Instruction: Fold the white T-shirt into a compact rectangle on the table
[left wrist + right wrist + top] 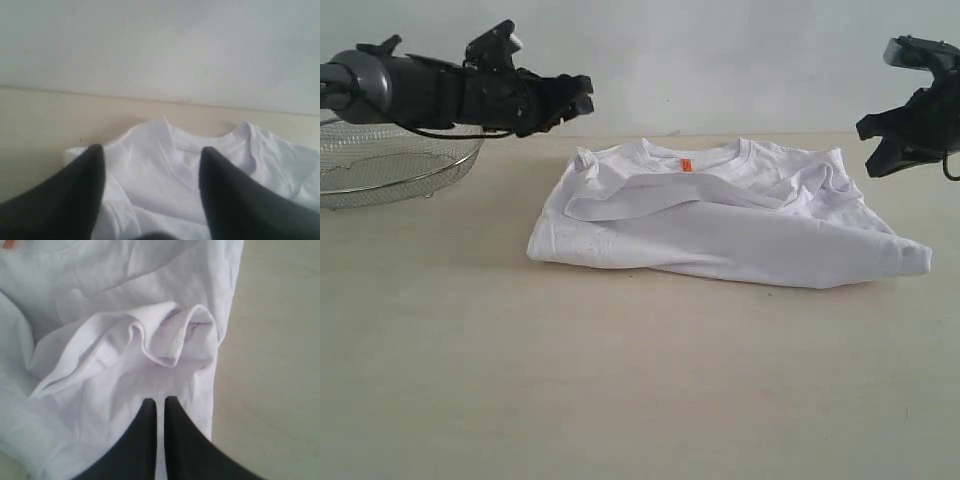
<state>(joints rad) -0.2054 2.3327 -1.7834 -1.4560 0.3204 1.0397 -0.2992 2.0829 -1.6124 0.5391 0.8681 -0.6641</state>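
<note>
Resting part-folded toward far edge of table (620, 400), white T-shirt (720, 225), orange tag (686, 165) showing at collar, left gripper (582, 97) hovering released, empty, off shirt's left, right gripper (158, 402) hovering clenched, empty, over shirt's right side

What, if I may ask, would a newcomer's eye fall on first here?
The white T-shirt, partly folded with an orange tag at its collar, lies centrally. The left claw hangs open by one end, the right claw shut by the other. A wire-mesh basket sits far left.
</note>
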